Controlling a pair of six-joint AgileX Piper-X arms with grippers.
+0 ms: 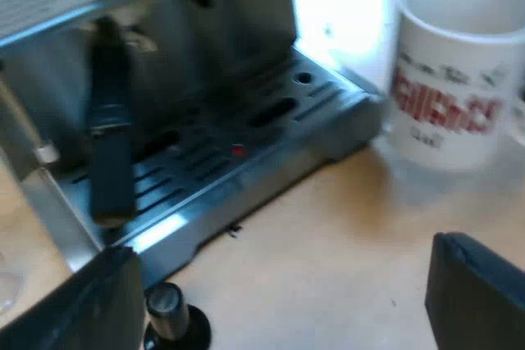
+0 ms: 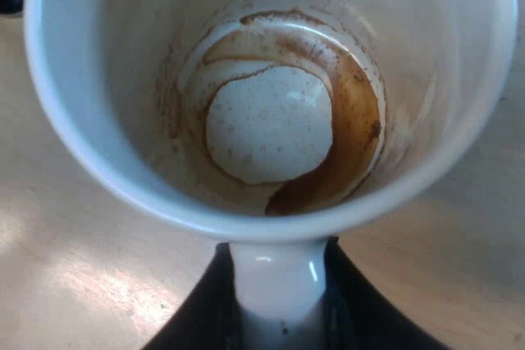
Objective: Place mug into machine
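Note:
A white mug (image 1: 459,71) with red lettering is upright beside the drip tray (image 1: 246,161) of the steel espresso machine (image 1: 205,30), over the wooden table. Seen from above, the mug (image 2: 271,120) has brown coffee stains on its inside bottom. My right gripper (image 2: 279,313) is shut on the mug's handle, with a black finger on each side of it. My left gripper (image 1: 287,301) is open low over the table in front of the drip tray, with nothing between its fingers. The holder's dark handle (image 1: 111,137) sticks out from the machine's front over the tray.
A tamper with a black knob (image 1: 168,321) stands on the table close to the drip tray's edge and near one left finger. A small red dot (image 1: 238,151) shows on the tray's grille. Bare wooden table (image 1: 328,235) lies in front of the tray and the mug.

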